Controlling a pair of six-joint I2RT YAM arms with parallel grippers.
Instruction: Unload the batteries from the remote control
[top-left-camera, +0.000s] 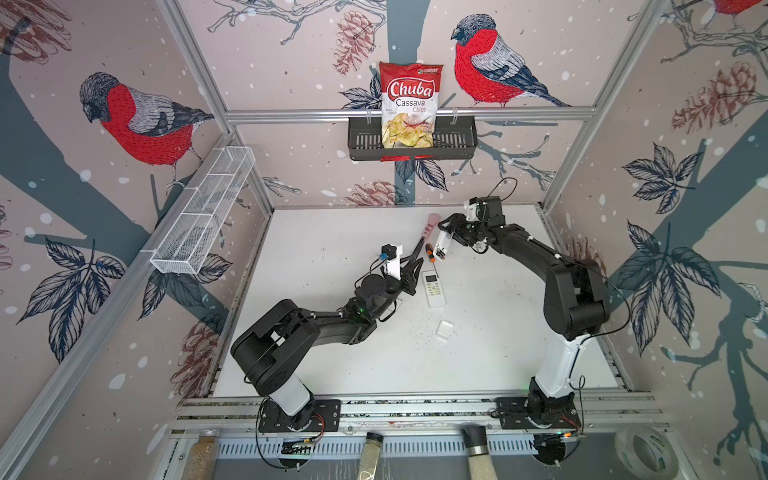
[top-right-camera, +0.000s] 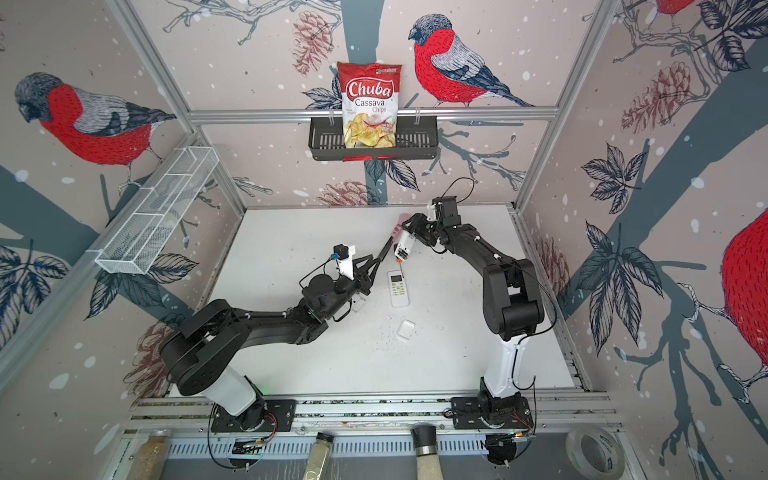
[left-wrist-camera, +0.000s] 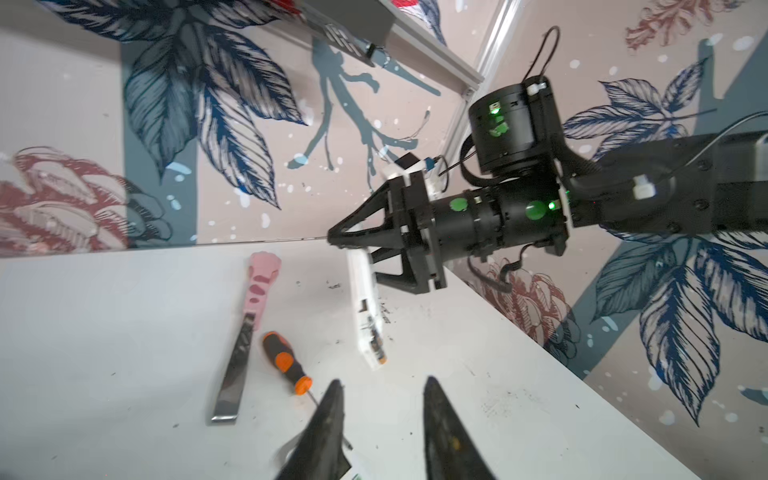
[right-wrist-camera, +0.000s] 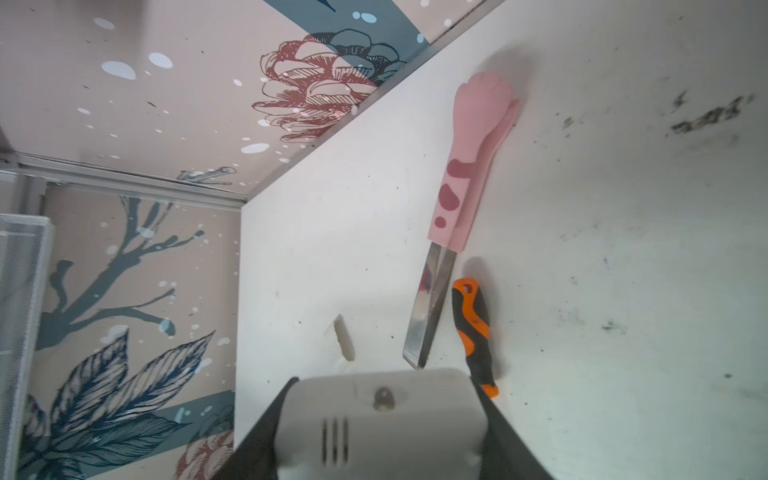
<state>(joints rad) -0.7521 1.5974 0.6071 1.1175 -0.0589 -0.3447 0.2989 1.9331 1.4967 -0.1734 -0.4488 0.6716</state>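
While pinched in right tool (left-wrist-camera: 353, 259): remote (left-wrist-camera: 362, 299), batteries (left-wrist-camera: 377, 347) seemingly lengthwise inside, just ahead of spread left tool (left-wrist-camera: 383, 380).

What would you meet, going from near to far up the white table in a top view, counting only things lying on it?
Small white cover, white remote, orange-and-black screwdriver, pink-ended metal tongs.

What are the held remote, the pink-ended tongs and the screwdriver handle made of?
The held remote: matte white plastic, likely; moulded vent slots. The pink-ended tongs: polished metal arms, mirror reflections; their pink ends look like soft matte rubber or silicone. The screwdriver handle: black and orange, probably plastic with a rubbery grip; unsure.
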